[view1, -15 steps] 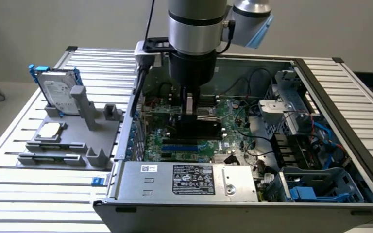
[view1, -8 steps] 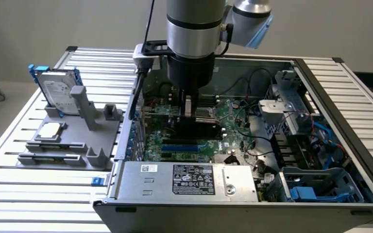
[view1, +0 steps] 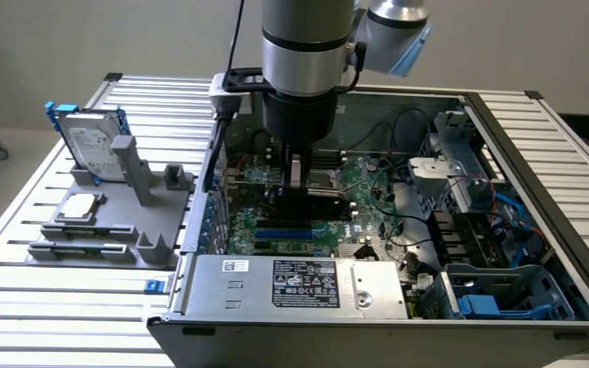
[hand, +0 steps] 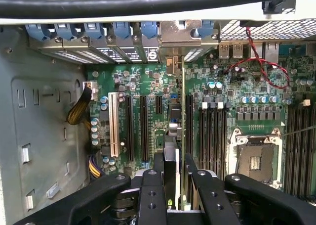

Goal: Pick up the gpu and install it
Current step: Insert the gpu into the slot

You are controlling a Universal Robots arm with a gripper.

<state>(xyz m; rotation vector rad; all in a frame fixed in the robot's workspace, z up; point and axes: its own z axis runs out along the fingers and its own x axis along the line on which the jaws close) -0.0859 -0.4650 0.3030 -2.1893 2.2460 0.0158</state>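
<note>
Soft even light, sheen on the arm [view1: 310, 46], dimmer inside the case [view1: 376, 345], gpu [view1: 317, 203] dark beneath the arm.

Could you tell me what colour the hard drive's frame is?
The frame is blue, clearest in exterior view.

Arm [view1: 305, 46] vertical, gripper [view1: 296, 182] clamped on the gpu [hand: 180, 116].
In the exterior view the arm hangs straight down from the upper centre of the frame, with a grey wrist joint [view1: 397, 27] jutting toward the upper right. The black gripper points down at mid-frame. In the wrist view its two fingers [hand: 158, 168] stand close and nearly parallel, pinching the edge-on gpu between them.
</note>
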